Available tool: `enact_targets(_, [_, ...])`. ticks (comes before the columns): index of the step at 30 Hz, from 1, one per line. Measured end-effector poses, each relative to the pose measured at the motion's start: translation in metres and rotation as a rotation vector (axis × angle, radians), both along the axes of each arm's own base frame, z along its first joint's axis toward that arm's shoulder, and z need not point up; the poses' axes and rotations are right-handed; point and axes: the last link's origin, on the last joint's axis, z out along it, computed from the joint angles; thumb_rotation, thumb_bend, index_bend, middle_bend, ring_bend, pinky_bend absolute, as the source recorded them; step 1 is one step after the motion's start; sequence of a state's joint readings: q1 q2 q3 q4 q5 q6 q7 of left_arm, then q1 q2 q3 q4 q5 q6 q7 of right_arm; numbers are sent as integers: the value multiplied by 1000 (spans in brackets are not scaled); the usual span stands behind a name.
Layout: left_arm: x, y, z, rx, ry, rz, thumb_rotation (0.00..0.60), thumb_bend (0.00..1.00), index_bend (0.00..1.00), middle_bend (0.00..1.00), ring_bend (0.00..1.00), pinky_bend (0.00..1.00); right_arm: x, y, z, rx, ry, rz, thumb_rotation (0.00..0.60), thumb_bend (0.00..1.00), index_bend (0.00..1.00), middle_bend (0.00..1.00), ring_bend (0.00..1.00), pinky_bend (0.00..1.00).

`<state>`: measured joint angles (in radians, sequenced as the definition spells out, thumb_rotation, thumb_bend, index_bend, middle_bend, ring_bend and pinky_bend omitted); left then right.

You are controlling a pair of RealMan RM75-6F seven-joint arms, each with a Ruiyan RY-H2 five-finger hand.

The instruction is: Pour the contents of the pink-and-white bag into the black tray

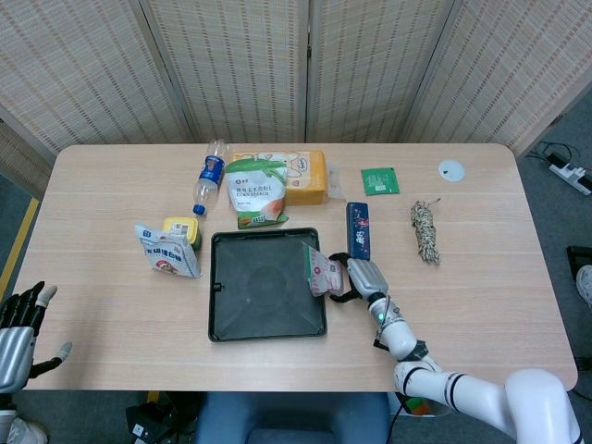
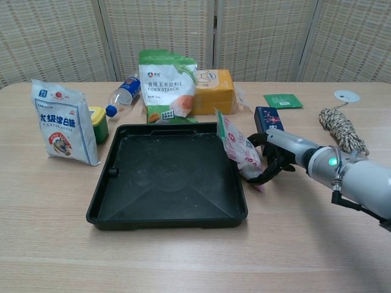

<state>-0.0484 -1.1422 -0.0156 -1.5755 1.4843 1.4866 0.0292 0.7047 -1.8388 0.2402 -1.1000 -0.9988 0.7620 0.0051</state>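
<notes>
The pink-and-white bag (image 1: 323,271) (image 2: 239,149) stands leaning on the right rim of the black tray (image 1: 268,314) (image 2: 165,177). My right hand (image 1: 361,277) (image 2: 272,155) is right beside the bag. Its fingers curve around the bag's right edge, one near the top and others at the lower corner, partly closed. The bag rests where it leans and is not lifted. My left hand (image 1: 20,328) hangs off the table's front left corner with fingers apart and nothing in it; the chest view does not show it.
Behind the tray are a corn starch bag (image 1: 255,190), an orange box (image 1: 305,176) and a bottle (image 1: 208,176). To its left sit a white-and-blue bag (image 1: 166,250) and a yellow tub (image 1: 181,228). A blue box (image 1: 358,229), twine (image 1: 425,229) and a green sachet (image 1: 380,179) lie right.
</notes>
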Motion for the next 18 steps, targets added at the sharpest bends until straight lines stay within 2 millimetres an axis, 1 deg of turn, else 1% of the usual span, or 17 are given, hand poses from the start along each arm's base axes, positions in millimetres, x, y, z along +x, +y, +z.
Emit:
enact_targets(2, [0, 0, 0, 1, -1, 1, 600, 319, 0, 26, 54, 0, 0, -1, -2, -4, 9, 6, 600, 213, 300, 292, 740, 891])
enact_targets(4, [-1, 0, 0, 2, -1, 3, 600, 319, 0, 26, 54, 0, 1, -2, -3, -9, 16, 13, 600, 214, 373, 326, 754, 905])
enact_targets(8, [-1, -1, 1, 3, -1, 6, 600, 319, 0, 26, 54, 0, 2, -4, -7, -23, 26, 27, 600, 217, 474, 394, 773, 930])
enact_targets(9, [-2, -1, 1, 4, -2, 6, 600, 319, 0, 26, 54, 0, 3, -4, -7, -28, 27, 29, 600, 231, 499, 411, 779, 937])
enact_targets(11, [-2, -1, 1, 5, -1, 7, 600, 319, 0, 26, 54, 0, 3, -6, -7, -45, 29, 34, 600, 292, 546, 445, 791, 952])
enact_targets(13, [-3, -2, 1, 3, -1, 10, 600, 319, 0, 26, 54, 0, 3, -7, -7, -58, 28, 37, 600, 351, 576, 471, 801, 965])
enact_targets(18, [-2, -1, 1, -1, 0, 9, 600, 319, 0, 27, 54, 0, 2, -7, -3, -85, 20, 51, 600, 444, 637, 519, 825, 991])
